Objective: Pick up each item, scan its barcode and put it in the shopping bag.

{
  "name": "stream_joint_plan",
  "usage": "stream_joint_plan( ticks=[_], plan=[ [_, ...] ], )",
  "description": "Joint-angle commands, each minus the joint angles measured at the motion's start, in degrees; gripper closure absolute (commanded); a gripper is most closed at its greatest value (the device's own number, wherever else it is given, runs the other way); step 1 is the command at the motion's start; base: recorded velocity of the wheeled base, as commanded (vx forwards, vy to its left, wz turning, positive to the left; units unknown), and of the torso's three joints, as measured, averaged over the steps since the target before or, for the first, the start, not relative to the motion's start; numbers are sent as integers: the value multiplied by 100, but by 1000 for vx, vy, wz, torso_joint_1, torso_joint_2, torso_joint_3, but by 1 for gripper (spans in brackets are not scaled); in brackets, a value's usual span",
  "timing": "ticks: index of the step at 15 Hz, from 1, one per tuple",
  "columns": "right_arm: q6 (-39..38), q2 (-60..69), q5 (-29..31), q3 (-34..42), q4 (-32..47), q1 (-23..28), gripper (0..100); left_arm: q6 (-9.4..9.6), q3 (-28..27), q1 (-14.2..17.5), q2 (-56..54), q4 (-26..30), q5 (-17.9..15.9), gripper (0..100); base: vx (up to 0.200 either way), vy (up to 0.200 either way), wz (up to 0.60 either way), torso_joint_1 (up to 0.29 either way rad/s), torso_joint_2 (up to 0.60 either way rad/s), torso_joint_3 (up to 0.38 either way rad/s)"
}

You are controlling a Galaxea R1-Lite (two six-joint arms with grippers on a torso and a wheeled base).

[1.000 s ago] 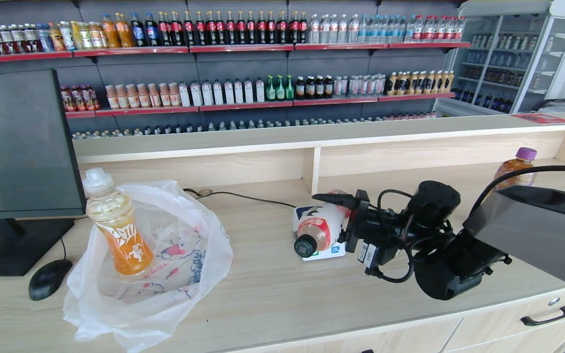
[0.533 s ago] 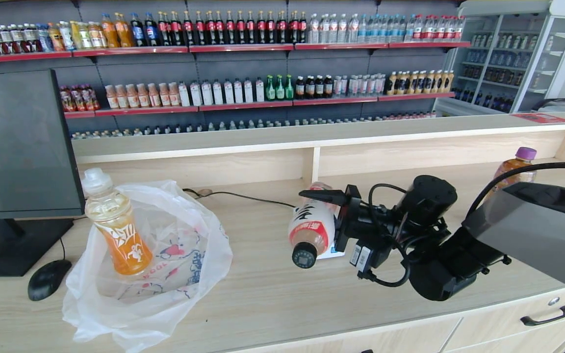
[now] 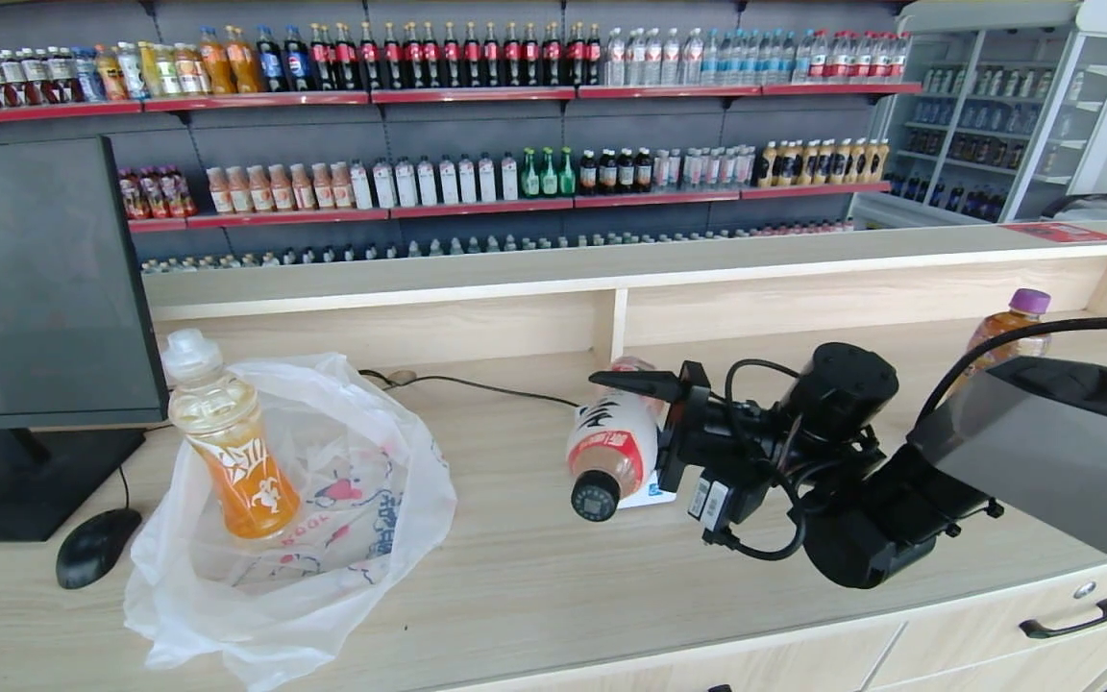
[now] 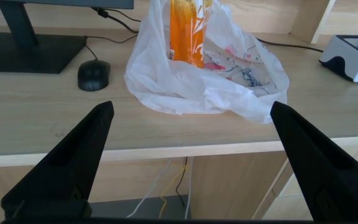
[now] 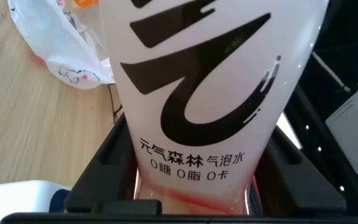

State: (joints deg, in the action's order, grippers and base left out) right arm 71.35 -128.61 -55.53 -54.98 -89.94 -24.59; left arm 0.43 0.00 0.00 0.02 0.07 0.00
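On the wooden counter (image 3: 515, 596) the white shopping bag (image 3: 371, 500) sits open with an orange bottle (image 3: 227, 442) upright inside, the left gripper (image 4: 191, 112) hangs spread wide before the counter's edge, and the right gripper (image 3: 635, 432) clamps the white bottle (image 3: 608, 444) sideways just above the scanner (image 3: 650, 495).

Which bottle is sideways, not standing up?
The black-capped white bottle in the right gripper. The orange bottle in the shopping bag and the purple-capped bottle both stand upright.
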Motion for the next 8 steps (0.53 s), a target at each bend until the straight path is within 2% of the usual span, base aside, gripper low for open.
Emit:
stream_joint_plan(
  ticks=[1,4,8],
  plan=[
    [2,-15,-2,14,-6,24,100,1,0,0,-2,1,0,0,0,0,0,0,0,0],
    [-16,20,-2,66,-6,24,100,-8,0,0,-2,1,0,0,0,0,0,0,0,0],
    [-148,143,7,128,-6,-389,100,-8,0,0,-2,1,0,0,0,0,0,0,0,0]
  ],
)
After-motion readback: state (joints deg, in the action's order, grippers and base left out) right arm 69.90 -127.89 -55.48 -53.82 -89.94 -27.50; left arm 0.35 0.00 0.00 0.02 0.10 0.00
